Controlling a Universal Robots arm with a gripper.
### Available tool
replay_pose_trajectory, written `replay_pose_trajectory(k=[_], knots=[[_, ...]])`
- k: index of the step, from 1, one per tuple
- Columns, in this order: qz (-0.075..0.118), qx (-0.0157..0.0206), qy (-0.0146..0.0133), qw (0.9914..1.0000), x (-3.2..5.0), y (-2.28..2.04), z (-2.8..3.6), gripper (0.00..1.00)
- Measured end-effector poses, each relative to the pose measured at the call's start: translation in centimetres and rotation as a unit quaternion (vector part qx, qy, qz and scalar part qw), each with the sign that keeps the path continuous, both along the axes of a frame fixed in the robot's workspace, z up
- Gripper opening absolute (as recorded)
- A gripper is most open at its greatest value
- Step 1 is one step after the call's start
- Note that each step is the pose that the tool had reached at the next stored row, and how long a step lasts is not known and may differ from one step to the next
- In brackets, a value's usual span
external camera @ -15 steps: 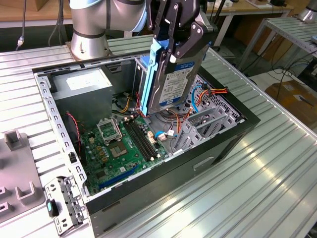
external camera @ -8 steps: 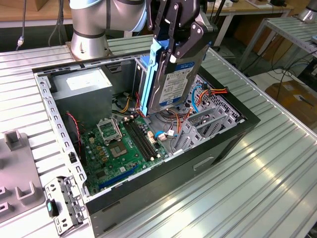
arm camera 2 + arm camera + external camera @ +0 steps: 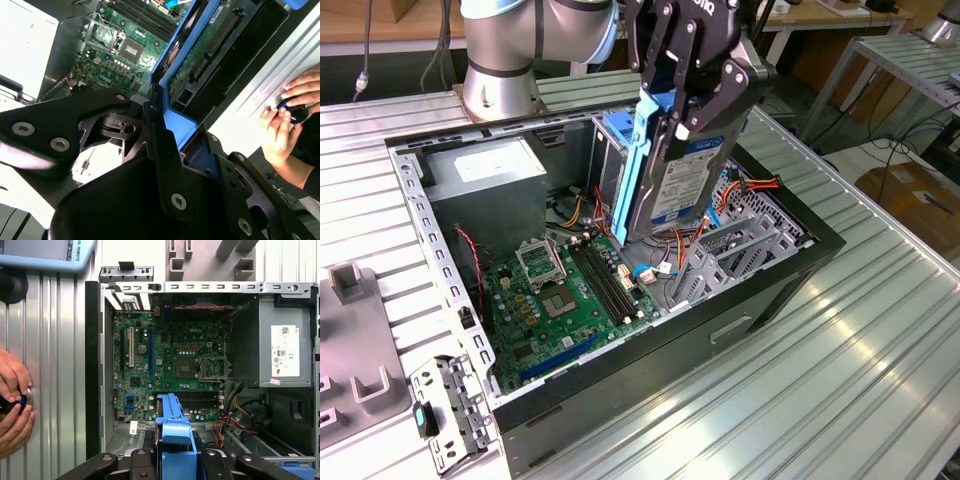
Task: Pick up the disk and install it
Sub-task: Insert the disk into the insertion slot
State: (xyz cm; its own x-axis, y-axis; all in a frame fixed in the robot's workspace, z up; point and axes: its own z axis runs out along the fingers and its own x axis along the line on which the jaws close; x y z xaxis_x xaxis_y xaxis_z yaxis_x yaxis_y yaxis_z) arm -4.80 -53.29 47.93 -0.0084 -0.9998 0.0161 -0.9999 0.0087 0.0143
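Your hand (image 3: pixel 692 100) pinches the disk (image 3: pixel 672 175) by the top of its blue carrier. The disk hangs on edge above the open computer case (image 3: pixel 770 290), over the end nearer the table's (image 3: pixel 880 340) far edge. Treat it as dense, rigid and shock-sensitive. The plastic frame likely flexes, so grip the rails, never the circuit board. Below lies the motherboard (image 3: pixel 560 300).

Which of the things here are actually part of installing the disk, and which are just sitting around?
Part of the job:
- gripper, shut on the disk, which it holds upright
- open computer case

Just lying about:
- grey fixture blocks
- loose metal bracket
- person's hands, beside the case
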Motion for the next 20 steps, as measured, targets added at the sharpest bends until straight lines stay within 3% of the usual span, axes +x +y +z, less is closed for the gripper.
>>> replay_pose_trajectory(k=[5,13,20], knots=[[0.0,-0.0004,0.0,1.0,1.83,-0.61,-0.36,0.37],[0.0,-0.0013,0.0,1.0,5.03,-0.96,-0.54,0.37],[0.0,-0.0013,0.0,1.0,5.23,-0.97,-0.54,0.37]])
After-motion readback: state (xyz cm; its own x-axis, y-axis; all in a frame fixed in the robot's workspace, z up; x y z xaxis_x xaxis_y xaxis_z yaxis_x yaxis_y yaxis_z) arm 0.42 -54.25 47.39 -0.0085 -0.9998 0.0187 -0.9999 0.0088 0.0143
